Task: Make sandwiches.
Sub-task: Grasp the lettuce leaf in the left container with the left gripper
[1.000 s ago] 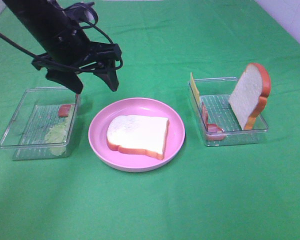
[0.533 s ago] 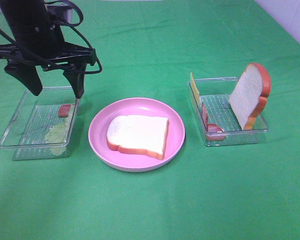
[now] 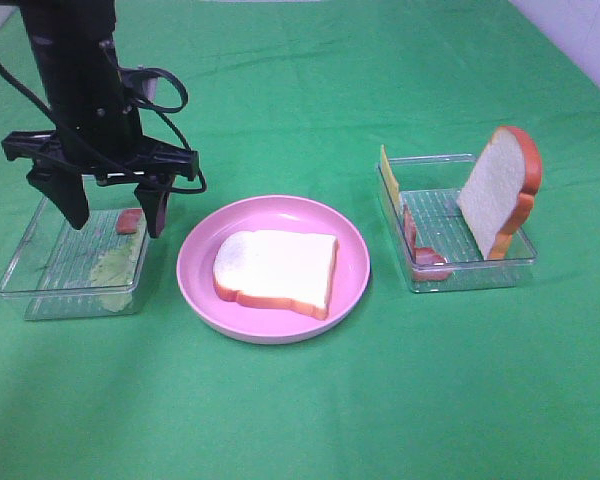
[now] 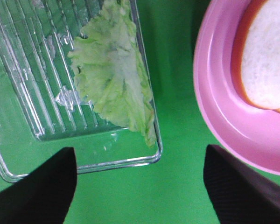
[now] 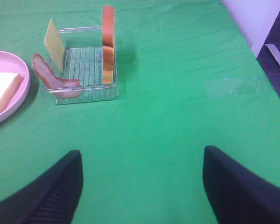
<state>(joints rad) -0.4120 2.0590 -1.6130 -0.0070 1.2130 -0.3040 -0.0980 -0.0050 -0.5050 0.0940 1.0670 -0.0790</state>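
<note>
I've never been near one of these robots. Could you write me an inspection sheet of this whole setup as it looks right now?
Surface: green cloth, no spills seen.
Job's things: flat bread slice on pink plate; lettuce and small red piece in left tray; upright bread slice, cheese and bacon in right tray.
Clutter: nothing seen.
Grippers: left gripper over left tray, jaws open, empty; right gripper well short of right tray, jaws open, empty.
Cables: black cables looping beside the left arm.
Surroundings: pale wall past the far right corner.
</note>
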